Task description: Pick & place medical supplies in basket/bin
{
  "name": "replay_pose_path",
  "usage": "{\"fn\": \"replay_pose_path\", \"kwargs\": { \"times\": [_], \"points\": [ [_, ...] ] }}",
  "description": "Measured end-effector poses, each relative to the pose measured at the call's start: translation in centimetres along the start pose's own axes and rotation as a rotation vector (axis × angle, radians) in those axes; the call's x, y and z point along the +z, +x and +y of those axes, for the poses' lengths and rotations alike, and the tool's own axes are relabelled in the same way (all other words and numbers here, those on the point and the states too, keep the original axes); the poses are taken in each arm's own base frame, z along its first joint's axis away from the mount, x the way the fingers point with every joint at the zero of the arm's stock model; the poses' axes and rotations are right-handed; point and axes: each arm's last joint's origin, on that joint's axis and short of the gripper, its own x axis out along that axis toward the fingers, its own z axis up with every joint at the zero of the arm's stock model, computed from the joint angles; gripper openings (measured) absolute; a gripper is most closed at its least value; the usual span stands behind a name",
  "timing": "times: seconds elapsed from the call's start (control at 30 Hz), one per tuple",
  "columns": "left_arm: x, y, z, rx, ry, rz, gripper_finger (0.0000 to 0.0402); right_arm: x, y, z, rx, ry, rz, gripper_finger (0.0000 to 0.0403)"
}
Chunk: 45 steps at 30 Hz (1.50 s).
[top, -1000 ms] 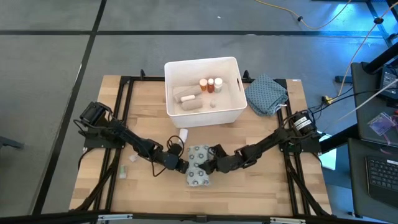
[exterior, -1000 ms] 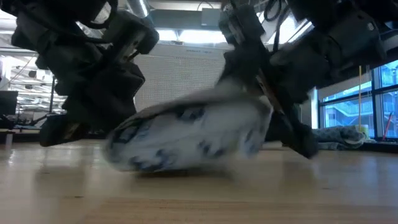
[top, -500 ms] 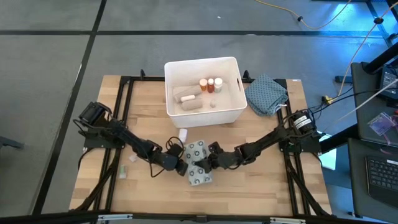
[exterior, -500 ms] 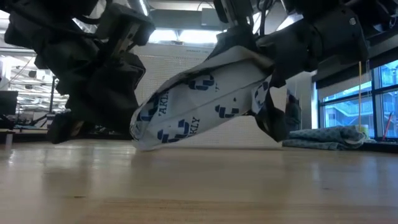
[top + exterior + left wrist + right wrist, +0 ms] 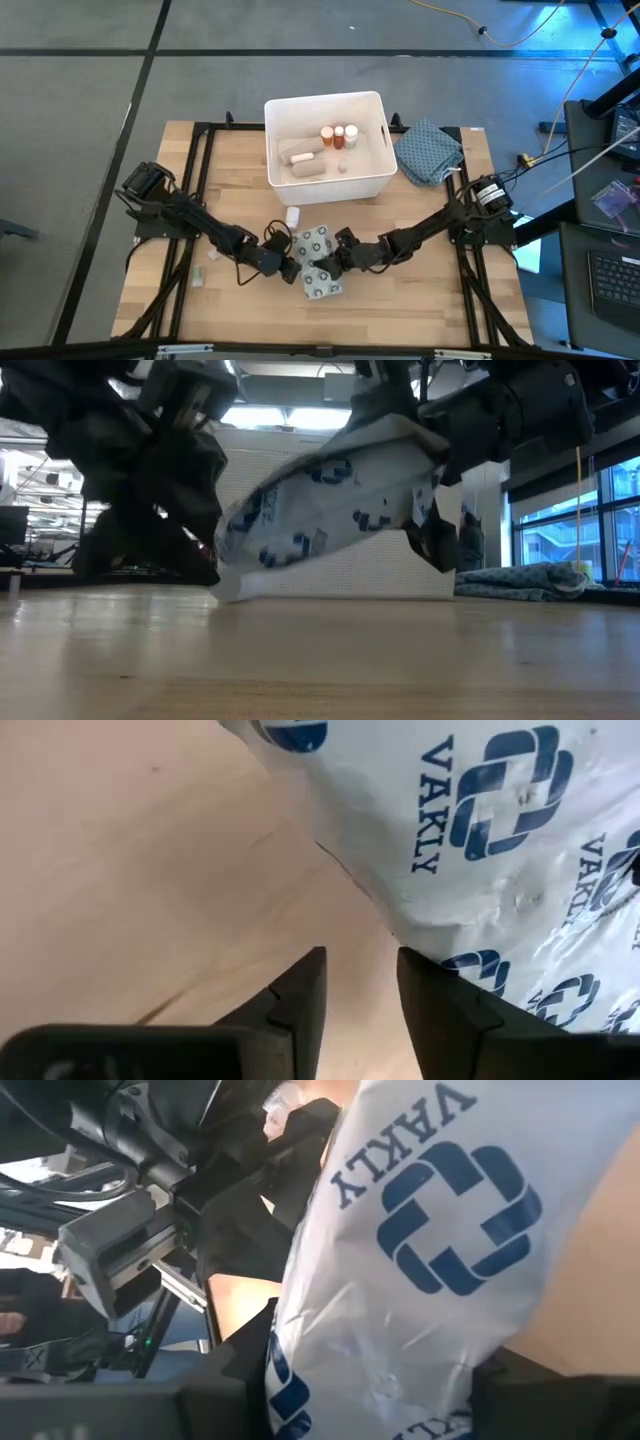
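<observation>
Packet (image 5: pixel 319 262) was the thing being worked on: a flat white plastic one with blue dots and logos, printed "VAKLY". It sat near the front middle of the table (image 5: pixel 420 310), with one side tipped up in the air and the low edge close to the wood. It tipped like that because the right end effector (image 5: pixel 334 262) was clenched on its raised edge and was holding it up. The left end effector (image 5: pixel 360 985) was just beside the packet's other side with its fingers a little apart and nothing between them, so it had let go. I think the lift was meant to carry the packet to the white bin (image 5: pixel 375 180), which stood farther back, well apart from it. Inside the bin I counted two pale rolls (image 5: pixel 300 160) and three small white-capped bottles (image 5: pixel 338 136). One small white thing (image 5: pixel 293 215) lay on the table just in front of the bin. One blue patterned cloth (image 5: pixel 428 152) lay beside the bin's right side.
</observation>
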Motion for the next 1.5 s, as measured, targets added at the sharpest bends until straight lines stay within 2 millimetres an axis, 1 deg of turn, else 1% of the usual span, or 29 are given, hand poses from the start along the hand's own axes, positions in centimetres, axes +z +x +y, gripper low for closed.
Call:
{"fn": "replay_pose_path", "kwargs": {
  "times": [0.23,0.37,0.47,0.63,0.73,0.83,0.9,1.0,1.1,1.23,1.33,1.4,1.5],
  "points": [
    [0.3,-1.8,-0.7,0.01,0.018,-0.03,0.0123,0.8,-0.7,1.0,0.03,-0.058,-0.015,0.0169],
    [0.3,-2.4,-1.0,0.003,0.027,-0.032,0.0123,1.4,-1.4,1.9,0.055,-0.118,-0.02,0.0169],
    [0.0,-2.5,-1.0,-0.005,0.035,0.008,0.0123,2.0,-2.1,2.7,0.088,-0.153,-0.04,0.0169],
    [-0.7,-3.3,-1.4,-0.034,0.061,0.08,0.0123,3.2,-2.9,3.2,0.079,-0.236,-0.061,0.0169],
    [-0.9,-4.1,-1.6,-0.039,0.061,0.072,0.0123,4.5,-4.4,4.5,0.121,-0.289,-0.088,0.0169],
    [-0.7,-5.4,-2.2,-0.075,0.074,0.021,0.0123,6.2,-6.6,6.1,0.177,-0.387,-0.124,0.0169],
    [-0.2,-6.3,-2.7,-0.101,0.078,-0.04,0.0123,7.7,-8.6,7.2,0.203,-0.455,-0.169,0.0169],
    [0.8,-7.8,-3.3,-0.134,0.086,-0.138,0.0123,10.6,-11.6,8.1,0.201,-0.554,-0.255,0.0169],
    [2.1,-9.3,-3.8,-0.171,0.091,-0.213,0.0123,13.9,-14.3,9.3,0.13,-0.66,-0.311,0.0169],
    [3.9,-11.4,-4.2,-0.214,0.124,-0.3,0.0123,18.8,-17.4,11.7,-0.019,-0.825,-0.312,0.0169],
    [5.4,-12.8,-4.3,-0.239,0.156,-0.354,0.0123,22.4,-18.9,12.9,-0.18,-0.95,-0.281,0.0169],
    [6.5,-13.8,-4.3,-0.253,0.174,-0.393,0.0123,24.7,-19.7,13.3,-0.284,-1.015,-0.25,0.0169],
    [7.7,-15.1,-4.2,-0.27,0.198,-0.448,0.0123,27.7,-20.4,13.3,-0.422,-1.092,-0.188,0.0169]
  ]
}}
